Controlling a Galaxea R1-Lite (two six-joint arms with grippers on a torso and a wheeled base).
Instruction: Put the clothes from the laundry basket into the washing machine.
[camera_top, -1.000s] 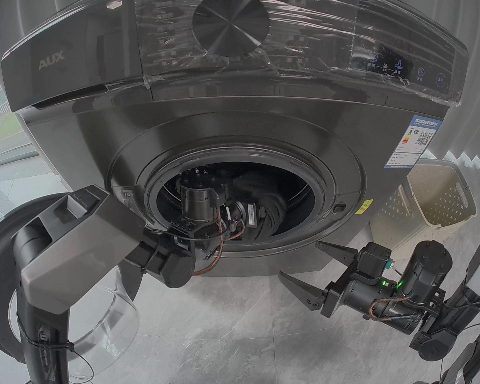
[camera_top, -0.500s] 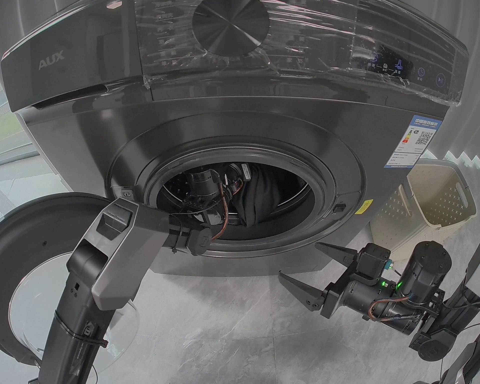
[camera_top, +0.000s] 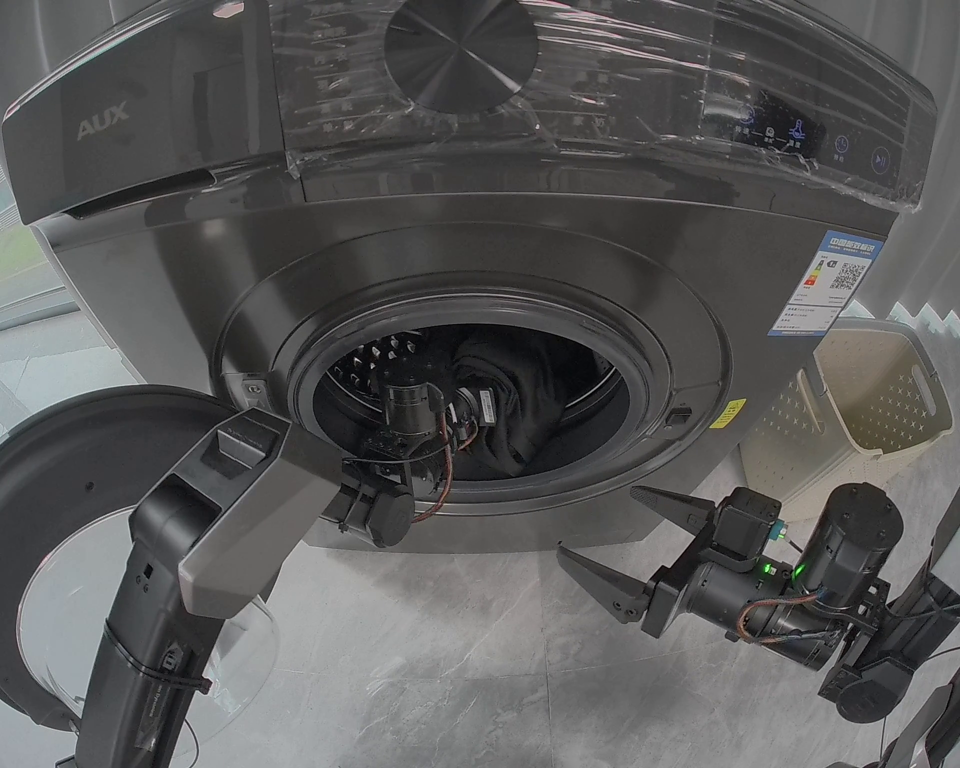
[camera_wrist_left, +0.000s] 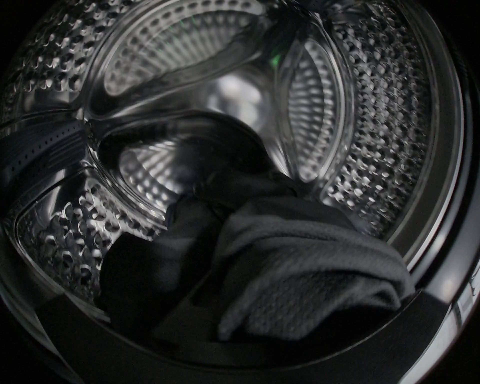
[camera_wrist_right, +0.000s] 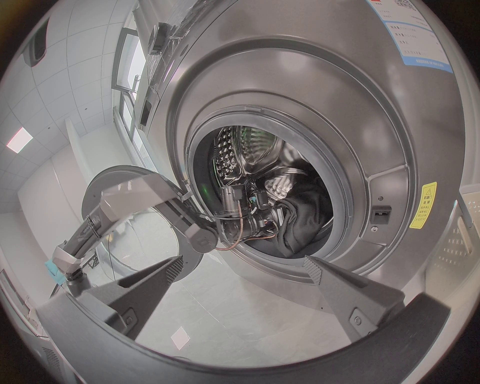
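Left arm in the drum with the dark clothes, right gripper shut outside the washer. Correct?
No: the right gripper is open, fingers spread, per the head view. The left arm is in the drum, where the dark clothes lie.

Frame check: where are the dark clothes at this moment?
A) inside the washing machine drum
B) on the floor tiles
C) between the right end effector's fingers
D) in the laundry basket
A: the dark clothes lie heaped in the perforated drum, while the right end effector is open and empty.
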